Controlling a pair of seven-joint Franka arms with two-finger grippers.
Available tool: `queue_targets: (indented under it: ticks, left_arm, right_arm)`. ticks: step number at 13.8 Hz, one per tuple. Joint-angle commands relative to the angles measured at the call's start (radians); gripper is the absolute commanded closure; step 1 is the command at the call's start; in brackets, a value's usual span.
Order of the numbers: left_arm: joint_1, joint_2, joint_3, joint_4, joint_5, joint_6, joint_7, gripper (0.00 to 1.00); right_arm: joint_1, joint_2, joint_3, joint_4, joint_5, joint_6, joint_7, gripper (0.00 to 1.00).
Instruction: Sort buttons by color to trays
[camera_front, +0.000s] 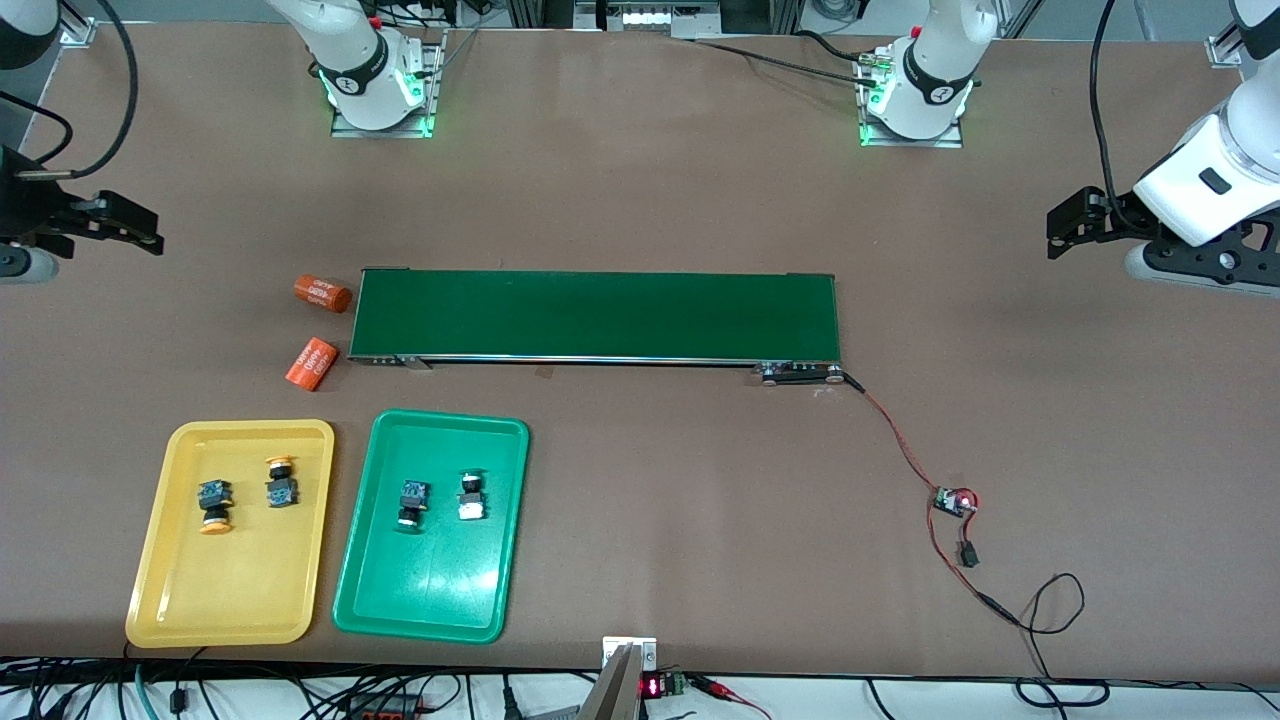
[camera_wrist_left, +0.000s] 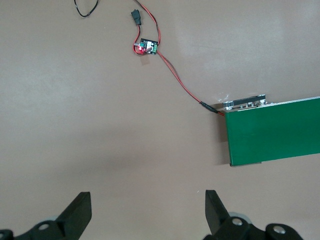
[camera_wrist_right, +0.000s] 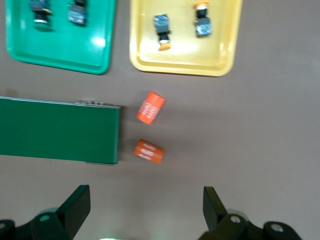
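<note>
Two yellow-capped buttons (camera_front: 245, 493) in the yellow tray (camera_front: 160, 590), two green-capped buttons (camera_front: 440, 498) in the green tray (camera_front: 360, 600), near the desk's front edge: light, rigid, best pinched across their blocky bodies; left claw (camera_wrist_left: 148, 212) and right claw (camera_wrist_right: 146, 209) wait wide open, empty.

Right gripper (camera_wrist_right: 145, 212) hung with fingers spread wide, empty, over bare table near two orange cylinders (camera_wrist_right: 150, 108) lying on their sides (white print visible) just off the end of the dark green conveyor belt (camera_wrist_right: 59, 130). Yellow tray (camera_wrist_right: 220, 67) held two orange-capped buttons (camera_wrist_right: 161, 31), apart from each other. Green tray (camera_wrist_right: 95, 64) beside it held two more buttons (camera_wrist_right: 77, 13), partly cut off.
</note>
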Motion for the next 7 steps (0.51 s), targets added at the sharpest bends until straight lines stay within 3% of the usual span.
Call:
queue_targets:
  ticks: [1,7]
  left_arm:
    - [-0.004,0.012,-0.001,0.028,0.032,-0.016,0.014,0.00]
    - [-0.004,0.012,-0.001,0.028,0.032,-0.015,0.014,0.00]
  right_arm:
    - [0.029,0.018,0.001,0.022,0.025,-0.005,0.019,0.00]
    - [0.056,0.026,0.001,0.022,0.025,-0.005,0.045,0.00]
